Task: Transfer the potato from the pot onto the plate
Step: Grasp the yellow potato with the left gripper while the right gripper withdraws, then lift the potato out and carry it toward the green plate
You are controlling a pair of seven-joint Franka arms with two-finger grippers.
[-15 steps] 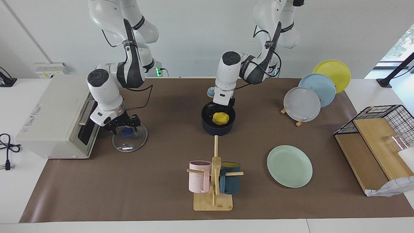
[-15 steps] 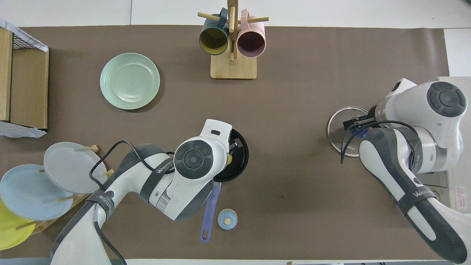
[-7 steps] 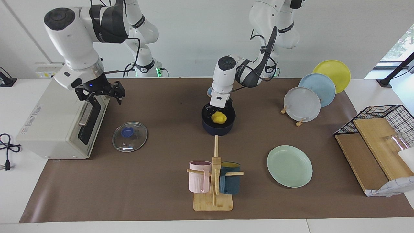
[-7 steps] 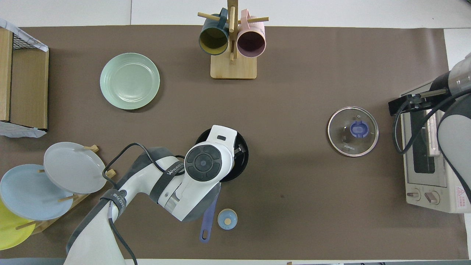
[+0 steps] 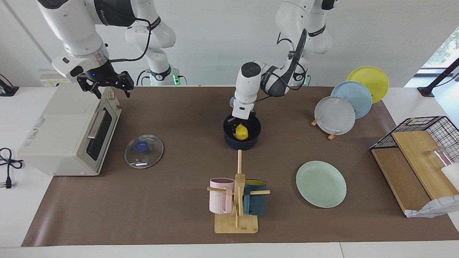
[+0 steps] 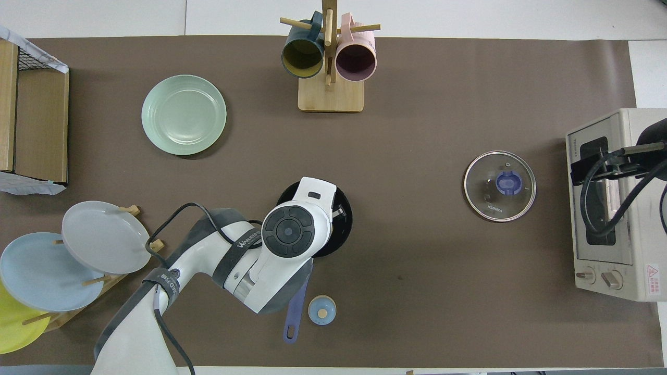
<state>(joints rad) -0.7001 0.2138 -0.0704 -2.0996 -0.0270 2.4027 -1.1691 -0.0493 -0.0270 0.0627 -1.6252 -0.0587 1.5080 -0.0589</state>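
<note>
1. Facing view: The left gripper [image 5: 242, 123] reaches down into the dark blue pot [image 5: 242, 137] at mid-table, its fingers closing on the yellow potato [image 5: 241, 132], which sits inside the pot against the black interior. The right gripper [image 5: 104, 83] hangs in the air over the white toaster oven [image 5: 68, 130] at the right arm's end of the table, its fingers spread apart and holding nothing. A glass lid [image 5: 143, 151] with a blue knob lies flat on the brown mat beside the oven. The pale green plate [image 5: 321, 184] lies bare, farther from the robots than the pot and toward the left arm's end. A wooden mug rack [image 5: 236, 202] carries a pink mug [image 5: 221, 195] and a dark blue mug [image 5: 255, 202]. Grey, light blue and yellow plates stand in a plate stand [image 5: 331, 135].

2. Overhead view: The left arm's wrist covers most of the pot [image 6: 341, 229], hiding the potato and the fingertips; the pot's blue handle [image 6: 294, 312] points toward the robots, beside a small blue round knob-like object [image 6: 321, 310]. The green plate [image 6: 183, 114] lies well apart from the pot. Only part of the right gripper [image 6: 599, 166] shows, over the toaster oven [image 6: 609, 208]. The glass lid [image 6: 499, 186] lies between pot and oven.
</note>
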